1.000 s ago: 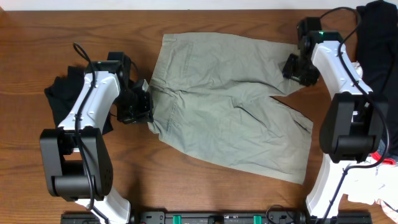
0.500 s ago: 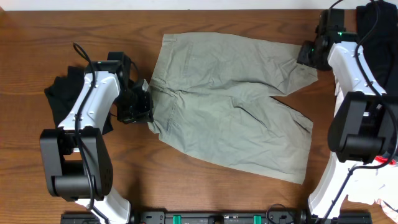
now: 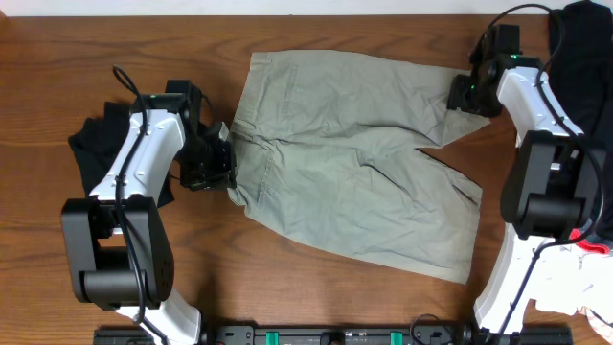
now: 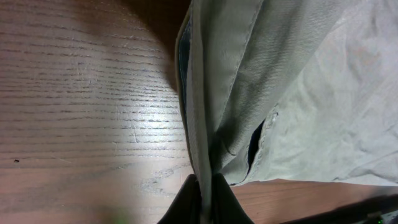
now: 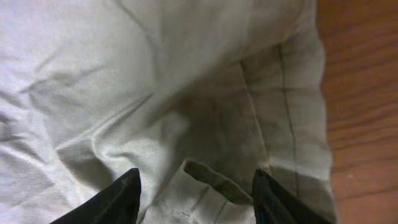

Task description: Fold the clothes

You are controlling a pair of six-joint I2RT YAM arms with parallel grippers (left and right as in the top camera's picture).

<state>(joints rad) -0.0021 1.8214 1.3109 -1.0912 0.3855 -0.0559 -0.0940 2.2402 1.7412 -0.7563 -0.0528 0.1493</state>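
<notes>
The khaki-green shorts lie spread and wrinkled across the middle of the wooden table. My left gripper is shut on the waistband edge at the shorts' left side; in the left wrist view the fabric is pinched between the fingers. My right gripper is open over the upper right leg hem; in the right wrist view its fingers straddle a raised fold of khaki cloth.
A black garment lies on the table left of my left arm. Another black garment lies at the far right edge. White and red-grey cloth sits at the lower right. Bare wood surrounds the shorts.
My right gripper moved up off the right leg toward the table's far corner, then came back down onto the upper right hem. The left arm has not moved.
</notes>
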